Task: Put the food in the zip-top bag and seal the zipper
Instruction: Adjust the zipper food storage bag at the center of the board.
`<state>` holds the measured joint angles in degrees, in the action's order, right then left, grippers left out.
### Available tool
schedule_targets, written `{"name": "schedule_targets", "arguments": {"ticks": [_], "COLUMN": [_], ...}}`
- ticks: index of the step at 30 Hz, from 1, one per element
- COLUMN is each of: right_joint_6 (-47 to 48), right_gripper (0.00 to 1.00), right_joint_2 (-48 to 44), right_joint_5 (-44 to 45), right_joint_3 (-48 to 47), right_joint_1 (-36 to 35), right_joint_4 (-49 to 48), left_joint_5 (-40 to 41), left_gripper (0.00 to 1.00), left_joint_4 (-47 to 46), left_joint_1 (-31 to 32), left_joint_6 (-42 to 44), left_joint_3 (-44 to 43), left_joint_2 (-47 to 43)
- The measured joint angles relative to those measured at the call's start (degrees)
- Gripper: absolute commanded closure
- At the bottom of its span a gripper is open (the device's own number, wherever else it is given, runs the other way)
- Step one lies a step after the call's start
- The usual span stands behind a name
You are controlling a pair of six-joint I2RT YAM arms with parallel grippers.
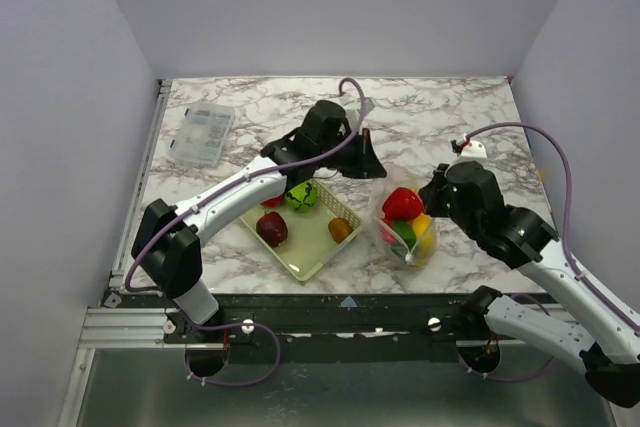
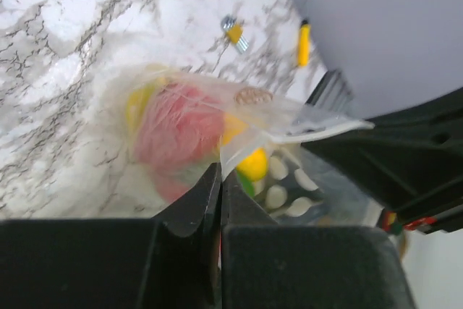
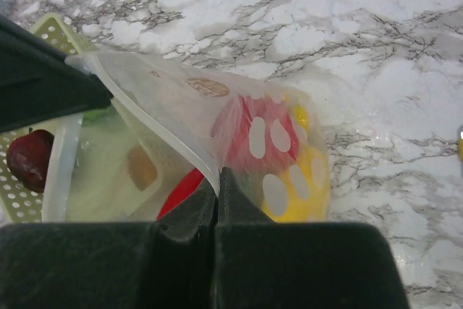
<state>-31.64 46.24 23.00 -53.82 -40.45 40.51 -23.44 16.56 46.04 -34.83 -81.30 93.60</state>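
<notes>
Bag (image 1: 412, 235) on table (image 1: 450, 117), just right of basket (image 1: 312, 253), holds red pepper (image 1: 402, 203) plus yellow and green pieces. Left gripper (image 2: 218, 170) pinches bag's mouth edge; right gripper (image 3: 218, 177) pinches opposite edge. Dark red fruit (image 1: 272, 228), green fruit (image 1: 302, 196), orange fruit (image 1: 340, 229), small red piece in basket.

A basket (image 1: 305, 245) is sitting on the table (image 1: 450, 117) near its front edge, left of centre, with four pieces of food (image 1: 272, 229) lying in it. The zip-top bag (image 1: 385, 209) is resting just right of the basket, with more food piled inside. The left gripper (image 1: 368, 162) is pinching the bag's far rim, and the right gripper (image 1: 437, 190) is pinching its right rim. A compartment box (image 1: 203, 134) is lying at the far left, well apart.
</notes>
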Motion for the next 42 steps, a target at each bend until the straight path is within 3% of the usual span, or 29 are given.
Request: {"name": "schedule_targets", "arguments": {"ticks": [4,9,13,16,20,27,34,38,42], "right_joint_6": [1.66,4.79,6.99,8.04,9.29,12.66,15.43,16.85,18.67], "right_gripper": [0.89,0.72,0.44,0.29,0.23,0.23,0.19,0.15,0.18], "right_joint_2": [2.97,3.69,2.05,-0.59,-5.44,-9.18,-1.92,3.74,5.6], "right_joint_5": [0.04,-0.76,-3.1,-5.27,-7.54,-11.54,-17.16,-16.65,-13.75], "right_joint_3": [-1.14,-1.11,1.49,5.77,11.58,15.08,14.23,11.8,10.71], "right_joint_1": [0.0,-0.09,-0.11,-0.11,-0.11,-0.09,-0.11,-0.11,-0.81], "right_joint_4": [-2.16,-6.54,-13.62,-18.86,-24.79,-29.49,-30.47,-28.7,-27.91], "left_joint_5": [-3.65,-3.45,-2.75,-1.62,0.7,1.55,4.39,5.03,5.14], "left_gripper": [1.0,1.0,1.0,1.0,1.0,1.0,1.0,1.0,1.0], "left_joint_4": [-9.35,-14.58,-17.97,-19.08,-19.82,-19.89,-18.51,-17.64,-17.57], "left_joint_1": [-5.42,-8.7,-10.51,-11.52,-12.52,-13.25,-13.57,-14.53,-15.69], "left_joint_6": [-12.76,-26.14,-35.74,-39.98,-44.17,-47.5,-48.63,-49.33,-50.23], "left_joint_3": [5.16,7.61,9.53,10.88,12.92,12.96,12.5,11.32,10.49], "left_joint_2": [-1.14,-1.14,-1.09,-1.11,-1.27,-1.33,-1.57,-1.57,-1.57]}}
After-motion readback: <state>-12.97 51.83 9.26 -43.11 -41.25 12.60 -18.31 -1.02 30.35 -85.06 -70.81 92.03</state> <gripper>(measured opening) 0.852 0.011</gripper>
